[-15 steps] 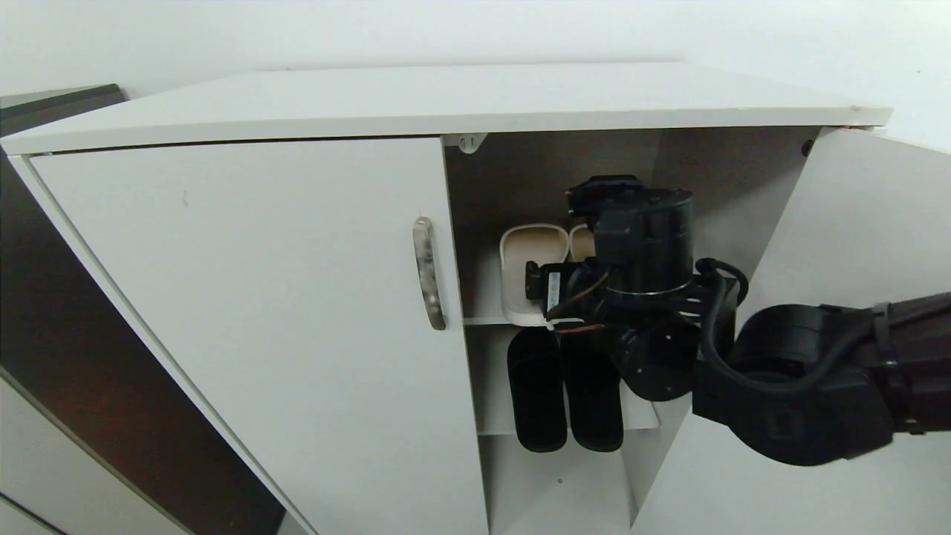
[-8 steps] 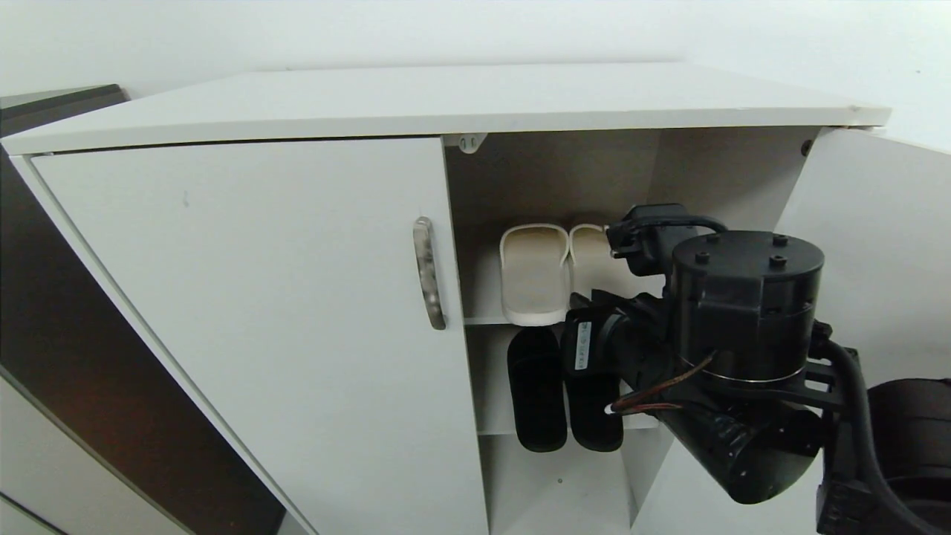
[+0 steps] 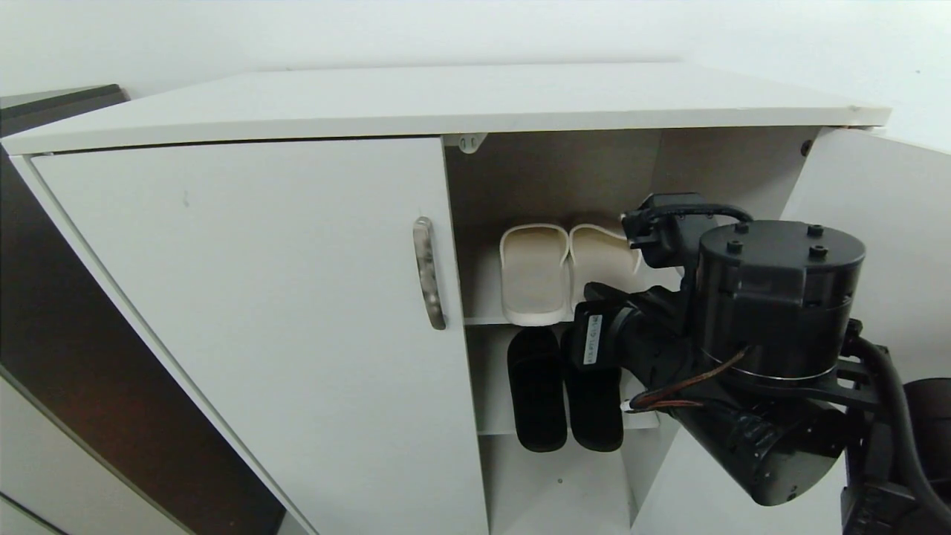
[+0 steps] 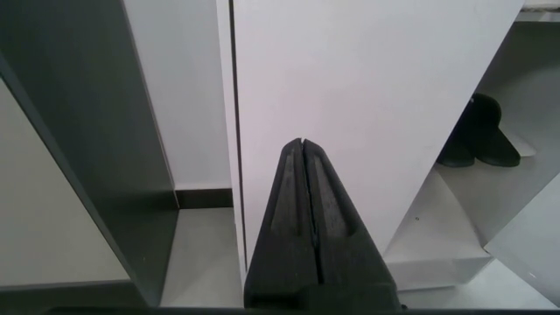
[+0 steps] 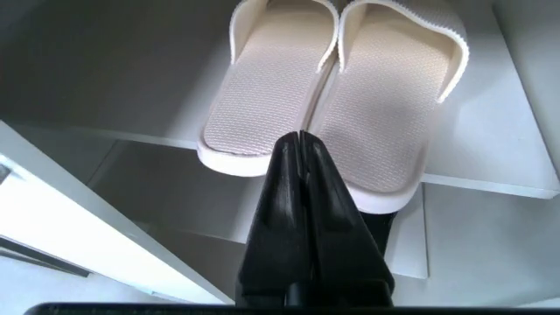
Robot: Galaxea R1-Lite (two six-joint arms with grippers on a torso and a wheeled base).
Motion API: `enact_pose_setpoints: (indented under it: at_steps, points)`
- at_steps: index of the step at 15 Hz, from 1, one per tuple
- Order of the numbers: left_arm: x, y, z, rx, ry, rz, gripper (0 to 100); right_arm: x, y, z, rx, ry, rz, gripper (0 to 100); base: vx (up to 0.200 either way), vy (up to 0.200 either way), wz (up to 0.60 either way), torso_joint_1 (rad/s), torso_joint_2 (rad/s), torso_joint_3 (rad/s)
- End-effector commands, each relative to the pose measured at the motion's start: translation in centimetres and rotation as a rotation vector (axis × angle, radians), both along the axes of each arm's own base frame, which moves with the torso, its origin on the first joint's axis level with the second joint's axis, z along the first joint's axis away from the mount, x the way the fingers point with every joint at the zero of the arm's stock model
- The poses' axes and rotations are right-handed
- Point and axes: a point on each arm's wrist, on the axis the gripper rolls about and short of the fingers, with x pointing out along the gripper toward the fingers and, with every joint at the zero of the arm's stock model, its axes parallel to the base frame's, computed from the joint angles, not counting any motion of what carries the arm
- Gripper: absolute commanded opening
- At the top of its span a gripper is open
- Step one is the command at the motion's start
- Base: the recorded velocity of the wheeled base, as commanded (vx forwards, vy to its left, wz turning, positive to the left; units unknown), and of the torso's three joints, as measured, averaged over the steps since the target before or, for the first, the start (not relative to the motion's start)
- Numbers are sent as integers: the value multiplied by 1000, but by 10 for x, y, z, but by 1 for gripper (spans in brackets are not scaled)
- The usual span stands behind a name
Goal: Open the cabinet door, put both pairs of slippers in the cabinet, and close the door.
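- The pair of cream textured foam slippers lies side by side and touching on the upper white shelf of the white laminate cabinet, with the near ends sticking out past the shelf edge.
- In your head view the right arm's black wrist housing covers the outer edge of the right-hand cream slipper.
- The pair of black slippers sits on the next shelf down, directly under the cream pair and also overhanging the front edge. The arm hides the far end of the right-hand one.
- From the right wrist you get only a dark sliver of the black pair under the upper shelf. From the left wrist you get just their ends, and the shelf above is cut off by the frame.
- The right gripper hangs in front of the cream pair at the shelf's front edge. Its two black fingers are pressed flat together with nothing between them. You cannot tell from here whether the tips touch the slippers.
- The left gripper faces the closed left door, its fingers likewise pressed together and empty.
- The left door carries a brushed metal bar handle. The right door stands swung wide open, its lower part hidden behind the arm.
- A dark brown panel stands just beside the cabinet on its left.
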Motion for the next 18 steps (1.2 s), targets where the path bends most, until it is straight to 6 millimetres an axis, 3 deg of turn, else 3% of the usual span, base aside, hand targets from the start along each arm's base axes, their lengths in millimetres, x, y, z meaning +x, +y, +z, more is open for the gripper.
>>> enact_pose_setpoints:
  at_steps: [1, 18]
  points:
    - [0, 0, 0, -1, 0, -1, 0, 0, 1, -1, -3, 3, 0, 0, -200, 0, 0, 2, 2, -2]
    - [0, 0, 0, -4, 1, -3, 0, 5, -10, -24, -59, 44, 40, 0, -200, 0, 0, 2, 1, 1]
